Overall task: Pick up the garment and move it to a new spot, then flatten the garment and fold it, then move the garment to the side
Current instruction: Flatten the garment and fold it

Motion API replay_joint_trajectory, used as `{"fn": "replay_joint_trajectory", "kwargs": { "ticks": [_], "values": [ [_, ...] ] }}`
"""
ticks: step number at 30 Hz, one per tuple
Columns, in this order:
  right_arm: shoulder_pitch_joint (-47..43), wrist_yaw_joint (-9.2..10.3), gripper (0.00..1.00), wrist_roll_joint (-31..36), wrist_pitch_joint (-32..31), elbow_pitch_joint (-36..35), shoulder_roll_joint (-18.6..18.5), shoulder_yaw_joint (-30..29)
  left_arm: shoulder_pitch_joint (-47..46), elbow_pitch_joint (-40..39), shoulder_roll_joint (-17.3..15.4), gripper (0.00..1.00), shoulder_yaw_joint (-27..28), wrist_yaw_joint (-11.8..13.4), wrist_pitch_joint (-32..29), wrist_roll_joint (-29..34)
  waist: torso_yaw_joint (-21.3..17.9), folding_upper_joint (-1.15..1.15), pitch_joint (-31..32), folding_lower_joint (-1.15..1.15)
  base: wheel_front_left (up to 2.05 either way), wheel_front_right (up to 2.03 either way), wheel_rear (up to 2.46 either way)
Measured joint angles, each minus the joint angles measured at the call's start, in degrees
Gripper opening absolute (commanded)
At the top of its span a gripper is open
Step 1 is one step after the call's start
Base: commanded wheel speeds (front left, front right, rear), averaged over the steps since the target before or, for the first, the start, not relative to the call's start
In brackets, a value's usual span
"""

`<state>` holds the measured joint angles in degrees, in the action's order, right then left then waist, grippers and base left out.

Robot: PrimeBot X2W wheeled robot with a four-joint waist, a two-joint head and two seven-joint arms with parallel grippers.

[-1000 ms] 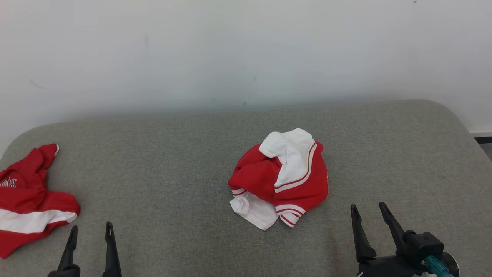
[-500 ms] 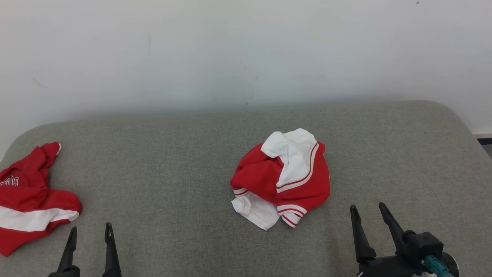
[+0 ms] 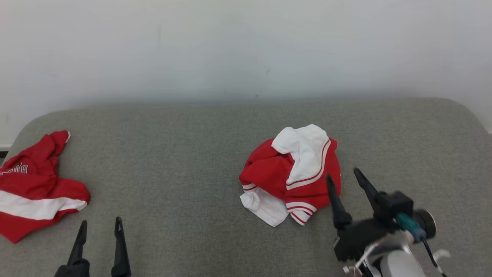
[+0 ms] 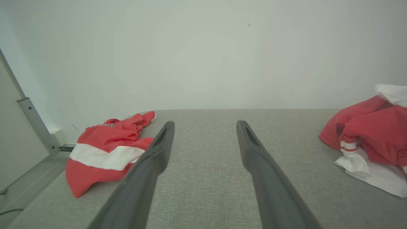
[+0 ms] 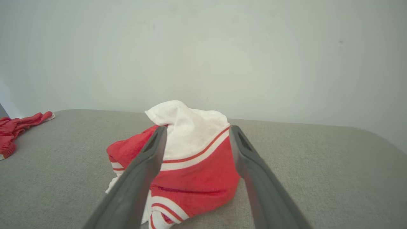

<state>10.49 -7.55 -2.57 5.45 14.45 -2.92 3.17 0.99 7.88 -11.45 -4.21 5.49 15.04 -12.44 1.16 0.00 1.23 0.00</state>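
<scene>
A crumpled red and white garment [image 3: 291,173] lies in a heap near the middle of the grey padded table [image 3: 184,154]. In the right wrist view the garment [image 5: 190,159] sits straight ahead between the fingers. My right gripper [image 3: 343,177] is open and hovers just right of the heap, its left fingertip against the heap's right edge in the head view; nothing is held. My left gripper [image 3: 100,225] stands open and empty at the table's front left, far from the heap. From the left wrist, the garment [image 4: 372,140] shows at the right edge.
A second red and white garment [image 3: 32,188] lies at the table's left end, also visible as a red and white garment [image 4: 108,149] in the left wrist view. A pale wall rises right behind the table. A grey metal post [image 4: 35,124] stands left of the table.
My right gripper has risen and moved forward and left, up to the heap's right side. The head camera has shifted slightly. The left gripper and both garments have stayed put.
</scene>
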Motion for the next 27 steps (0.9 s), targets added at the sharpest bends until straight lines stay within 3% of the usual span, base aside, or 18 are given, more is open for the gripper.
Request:
{"fn": "replay_joint_trajectory", "kwargs": {
  "ticks": [11, 19, 20, 21, 22, 23, 27],
  "values": [
    [17.02, 0.00, 1.00, 0.03, -4.04, 14.71, -5.00, 4.55, -4.73, 1.38, 2.15, 1.00, -2.60, -1.86, 0.01, 0.85, 3.70, 0.00, -3.98, 0.00, 0.00, 0.00, 0.00],
    [22.89, 0.00, 1.00, -1.25, -4.12, 26.15, -6.51, 6.20, -6.84, 2.58, 3.65, 1.00, -2.56, -2.56, 0.01, 1.44, 7.09, 0.00, -6.27, 0.00, 0.00, 0.00, 0.00],
    [23.29, 0.00, 0.83, -1.55, -4.07, 27.29, -6.55, 6.48, -6.89, 2.61, 3.79, 1.00, -2.46, -2.85, 0.00, 1.44, 7.36, 0.00, -6.45, 0.00, 0.00, 0.00, 0.00],
    [23.57, 0.00, 0.83, -1.83, -3.87, 28.28, -6.54, 6.83, -6.90, 2.67, 3.87, 1.00, -2.41, -2.97, 0.01, 1.46, 7.56, 0.01, -6.60, 0.00, 0.00, 0.00, 0.00],
    [23.77, 0.00, 0.36, -2.12, -3.34, 29.15, -6.53, 7.08, -6.90, 2.77, 3.92, 1.00, -2.29, -2.98, 0.01, 1.55, 7.70, 0.00, -6.71, 0.00, 0.00, 0.00, 0.00],
    [23.99, 0.00, 0.00, -2.49, -2.22, 29.54, -6.53, 7.16, -6.90, 2.83, 3.91, 1.00, -2.01, -3.00, 0.01, 1.63, 7.70, 0.00, -6.77, 0.00, 0.00, 0.00, 0.00],
    [25.65, 0.00, 0.00, -3.45, 1.18, 30.06, -6.95, 7.06, -6.91, 2.97, 3.89, 1.00, -1.12, -3.23, 0.01, 1.72, 7.12, 0.00, -6.79, 0.00, 0.00, 0.00, 0.00]
  ]
}}
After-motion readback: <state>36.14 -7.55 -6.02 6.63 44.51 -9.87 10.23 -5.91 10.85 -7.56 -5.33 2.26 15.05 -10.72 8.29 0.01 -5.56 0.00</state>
